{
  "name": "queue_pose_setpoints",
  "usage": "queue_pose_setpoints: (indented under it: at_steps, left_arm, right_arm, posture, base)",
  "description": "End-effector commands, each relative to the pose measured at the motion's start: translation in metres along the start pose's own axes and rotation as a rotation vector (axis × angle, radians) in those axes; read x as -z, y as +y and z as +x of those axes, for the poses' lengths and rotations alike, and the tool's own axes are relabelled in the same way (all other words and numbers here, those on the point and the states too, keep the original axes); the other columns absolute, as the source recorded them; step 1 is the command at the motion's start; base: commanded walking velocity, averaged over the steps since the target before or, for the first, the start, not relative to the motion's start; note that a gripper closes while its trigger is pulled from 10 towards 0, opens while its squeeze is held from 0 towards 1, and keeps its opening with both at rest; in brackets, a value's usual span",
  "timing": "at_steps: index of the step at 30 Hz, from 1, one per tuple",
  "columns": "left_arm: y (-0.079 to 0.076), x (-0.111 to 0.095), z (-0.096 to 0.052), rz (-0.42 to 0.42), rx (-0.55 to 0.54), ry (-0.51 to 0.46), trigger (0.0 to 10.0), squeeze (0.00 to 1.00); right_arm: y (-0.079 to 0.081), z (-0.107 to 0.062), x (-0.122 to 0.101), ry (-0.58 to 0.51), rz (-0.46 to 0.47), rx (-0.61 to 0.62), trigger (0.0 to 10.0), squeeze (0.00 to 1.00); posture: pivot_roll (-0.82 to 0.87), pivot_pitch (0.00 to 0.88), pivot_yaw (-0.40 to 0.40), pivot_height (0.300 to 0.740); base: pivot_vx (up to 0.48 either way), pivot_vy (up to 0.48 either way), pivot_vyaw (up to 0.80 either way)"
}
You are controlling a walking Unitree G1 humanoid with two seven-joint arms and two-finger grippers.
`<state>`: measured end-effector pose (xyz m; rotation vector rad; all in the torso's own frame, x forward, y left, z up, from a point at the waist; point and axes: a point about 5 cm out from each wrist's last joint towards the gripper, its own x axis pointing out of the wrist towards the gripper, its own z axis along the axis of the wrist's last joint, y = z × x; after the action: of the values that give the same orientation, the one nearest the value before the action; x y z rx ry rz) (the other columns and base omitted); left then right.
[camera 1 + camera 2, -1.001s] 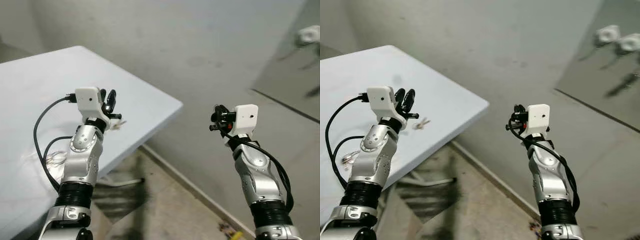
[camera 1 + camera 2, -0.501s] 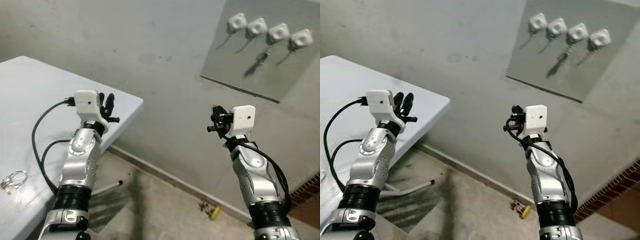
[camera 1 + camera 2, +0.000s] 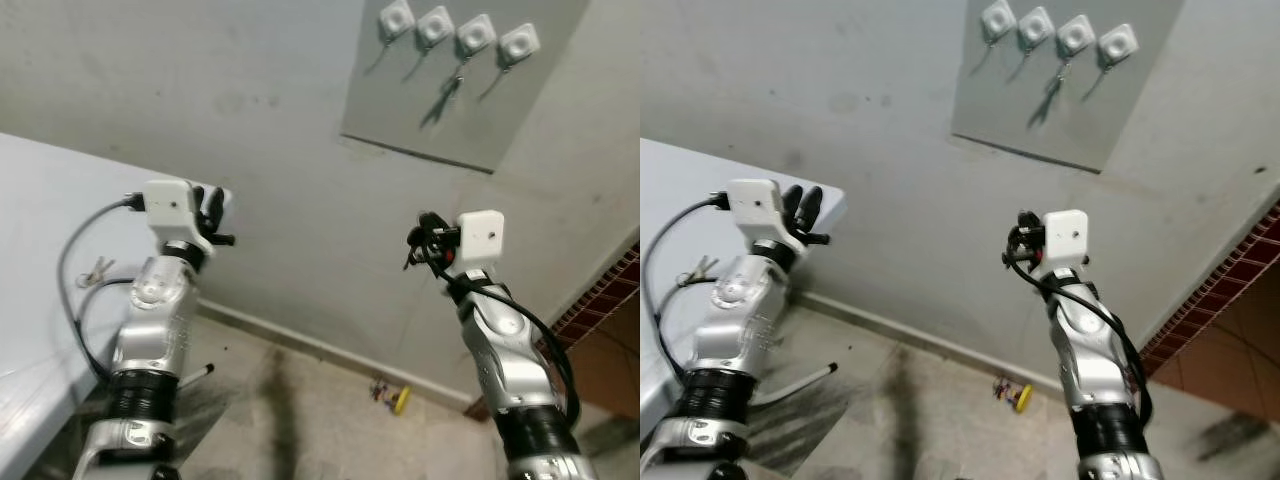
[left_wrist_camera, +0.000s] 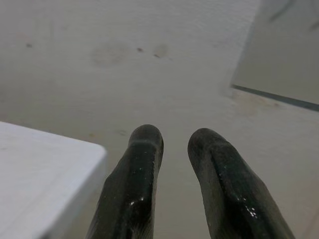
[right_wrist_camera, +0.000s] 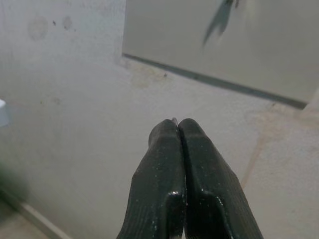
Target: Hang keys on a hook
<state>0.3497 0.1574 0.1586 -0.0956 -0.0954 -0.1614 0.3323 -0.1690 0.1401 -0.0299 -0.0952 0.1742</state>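
My left claw (image 4: 172, 164) was raised just past the far corner of the surface (image 3: 40, 230), its fingers a narrow gap apart with nothing between them. My right claw (image 5: 179, 149) was up at about the same height, off the surface, fingers pressed together; a sliver of something pale peeked out at the tips, but I could not tell whether it was a key.

On the surface, near its right edge and beside my left arm, lay a small set of keys (image 3: 95, 268), not picked up.

Farther off, high on the wall, a grey panel (image 3: 400, 110) carried a row of four white hooks (image 3: 456, 30). Something dark and thin hung below the third one (image 3: 447, 95), possibly keys.

I judged the job barely begun for the keys on the surface: they were yet to be grasped, carried to the panel and looped over a free hook.
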Motion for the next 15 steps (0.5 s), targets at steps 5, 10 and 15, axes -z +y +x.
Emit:
queue_pose_setpoints:
  at_steps: [5, 10, 15]
  left_arm:
    - [0.0068, -0.0051, -0.0013, -0.006, -0.008, -0.007, 10.0, 0.0]
    - [0.0067, -0.0053, -0.0015, -0.012, -0.008, -0.003, 10.0, 0.0]
    - [0.0072, -0.0052, -0.0019, -0.013, -0.01, 0.0, 10.0, 0.0]
  right_arm:
    - [0.0047, 0.0024, -0.0088, -0.039, -0.008, -0.025, 10.0, 0.0]
    - [0.0049, 0.0015, -0.0083, -0.037, -0.01, -0.029, 10.0, 0.0]
    - [0.0053, 0.0008, -0.0074, -0.033, -0.012, -0.032, 10.0, 0.0]
  posture:
    - [-0.06, 0.0, -0.066, 0.74]
    - [-0.06, 0.0, -0.065, 0.74]
    - [-0.06, 0.0, -0.066, 0.74]
  base:
    - [0.098, 0.0, 0.0]
    - [0.247, 0.0, 0.0]
    - [0.248, 0.0, 0.0]
